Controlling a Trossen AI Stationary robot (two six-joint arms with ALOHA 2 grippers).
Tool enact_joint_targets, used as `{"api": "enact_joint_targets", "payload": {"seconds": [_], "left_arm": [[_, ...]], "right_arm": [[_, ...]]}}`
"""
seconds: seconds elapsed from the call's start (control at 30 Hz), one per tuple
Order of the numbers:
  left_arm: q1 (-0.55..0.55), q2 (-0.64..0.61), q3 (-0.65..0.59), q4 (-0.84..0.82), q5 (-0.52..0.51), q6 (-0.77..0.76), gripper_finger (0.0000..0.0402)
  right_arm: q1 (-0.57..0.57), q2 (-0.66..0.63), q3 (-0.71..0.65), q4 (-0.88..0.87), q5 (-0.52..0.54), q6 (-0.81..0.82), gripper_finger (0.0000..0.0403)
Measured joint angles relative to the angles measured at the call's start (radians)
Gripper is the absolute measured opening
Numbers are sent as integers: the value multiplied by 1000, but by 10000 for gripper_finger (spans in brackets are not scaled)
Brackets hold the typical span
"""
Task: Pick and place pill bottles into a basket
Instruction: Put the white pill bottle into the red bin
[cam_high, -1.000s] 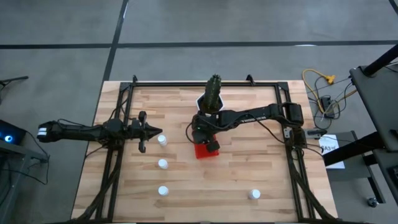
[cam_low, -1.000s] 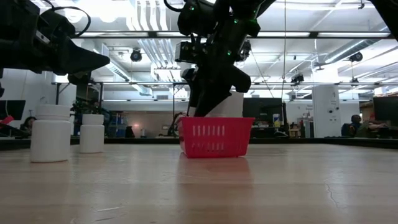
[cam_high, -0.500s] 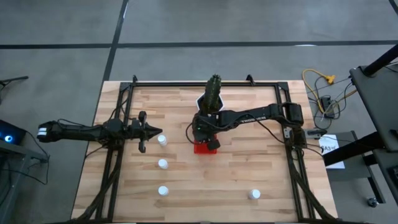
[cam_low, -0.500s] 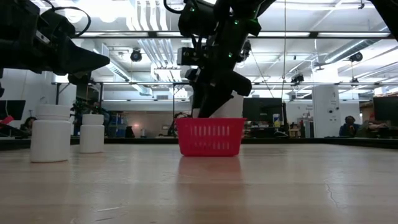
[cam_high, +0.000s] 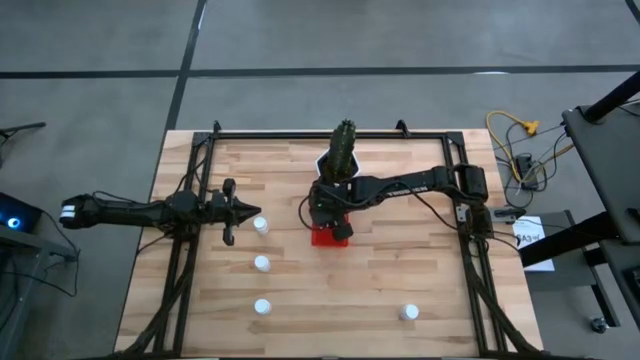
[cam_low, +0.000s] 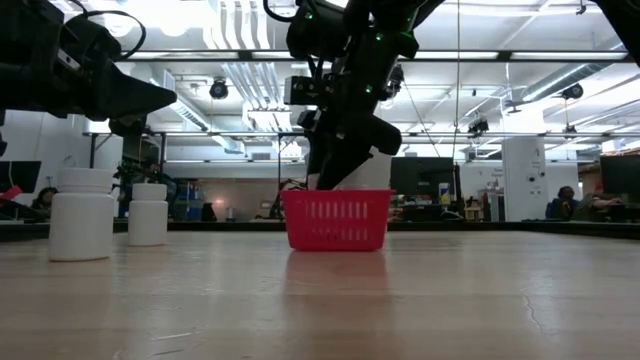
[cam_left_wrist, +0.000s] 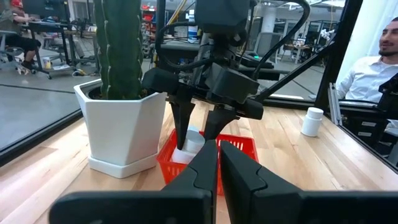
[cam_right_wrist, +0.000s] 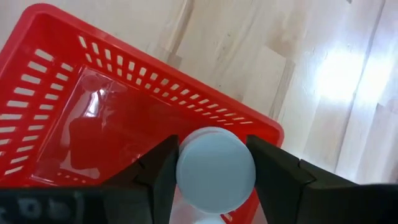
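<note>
Near edge of the wooden slatted table (cam_high: 400, 260): small white capped pill bottles standing loose (cam_high: 408, 312), (cam_high: 262, 306), (cam_high: 261, 263). Another bottle (cam_high: 260, 225) sitting just beside the left gripper (cam_high: 243, 208), jaws closed on nothing, arm held level above the table and stretched in from the table's left side. Mid-table, right gripper (cam_high: 330, 222) pointing down into the small red mesh plastic basket (cam_low: 337, 220), fingers (cam_right_wrist: 160, 177) hugging a white pill bottle (cam_right_wrist: 215, 169) over the basket's inside. Behind it, white hexagonal pot with green cactus (cam_left_wrist: 122, 99).
</note>
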Motion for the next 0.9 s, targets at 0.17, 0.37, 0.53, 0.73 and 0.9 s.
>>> {"api": "enact_joint_targets", "payload": {"seconds": [0.17,0.37,0.53,0.73,0.9], "left_arm": [[0,-1,0,0,0,0,1],[0,0,0,0,0,0,1],[0,0,0,0,0,0,1],[0,-1,0,0,0,0,1],[0,3,0,0,0,0,1]], "right_arm": [[-3,0,0,0,28,0,202],[-3,0,0,0,54,-4,234],[-2,0,0,6,92,-7,249],[-2,0,0,6,125,-18,251],[5,0,0,6,116,-13,251]]}}
